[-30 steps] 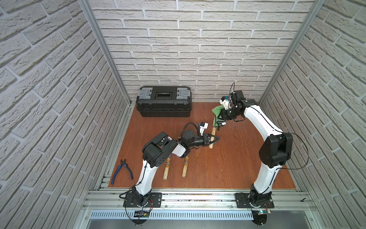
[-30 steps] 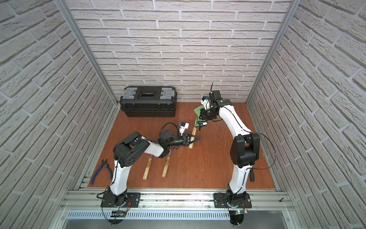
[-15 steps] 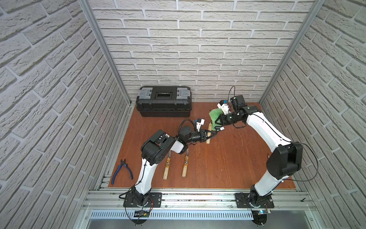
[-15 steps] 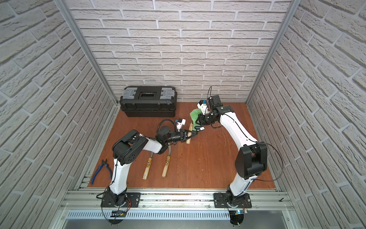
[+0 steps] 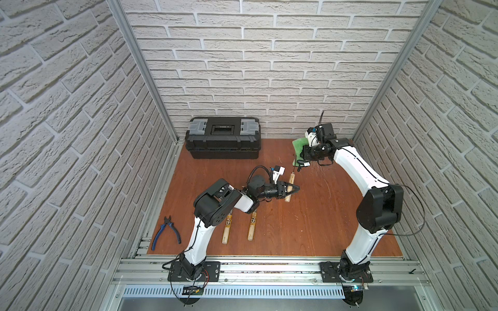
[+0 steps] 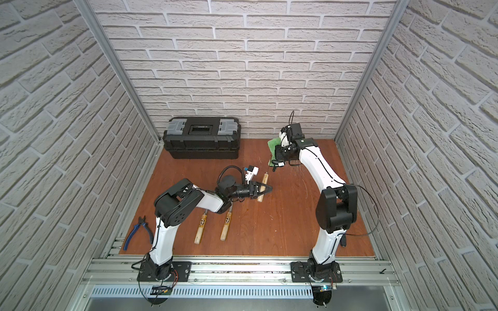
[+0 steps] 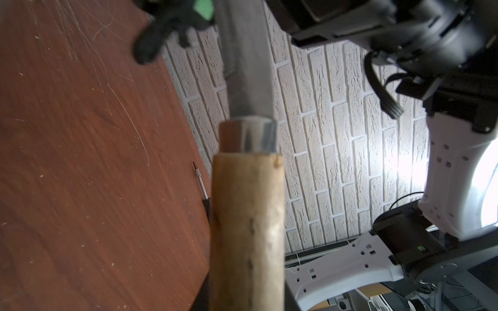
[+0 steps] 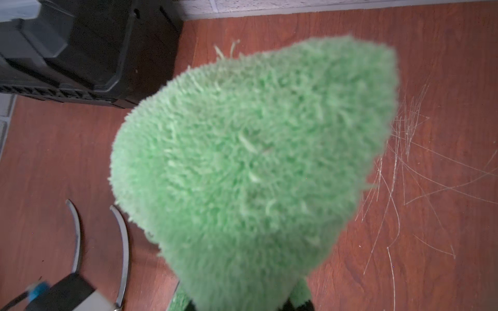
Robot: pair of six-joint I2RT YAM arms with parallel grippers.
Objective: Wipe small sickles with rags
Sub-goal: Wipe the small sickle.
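My left gripper (image 5: 295,187) (image 6: 268,189) is shut on the pale wooden handle of a small sickle (image 5: 291,179) (image 6: 265,177), held well above the table. In the left wrist view the handle (image 7: 248,229) fills the middle, and its grey blade (image 7: 246,67) runs up to the green rag (image 7: 203,8). My right gripper (image 5: 303,154) (image 8: 245,307) is shut on the fluffy rag (image 5: 297,146) (image 6: 273,144) (image 8: 256,161) at the blade's far end. Two more sickles (image 5: 227,227) (image 5: 252,224) lie under my left arm. Their curved blades (image 8: 76,229) (image 8: 122,242) show in the right wrist view.
A black toolbox (image 5: 222,140) (image 8: 80,48) stands against the back wall at the left. Blue-handled pliers (image 5: 164,233) lie on the board's front left corner. Brick walls close in three sides of the scratched wooden board (image 5: 310,229).
Half a second ago both grippers were closer together, with the rag lower on the blade. They are now back where they were a second ago. Both grips are unchanged.
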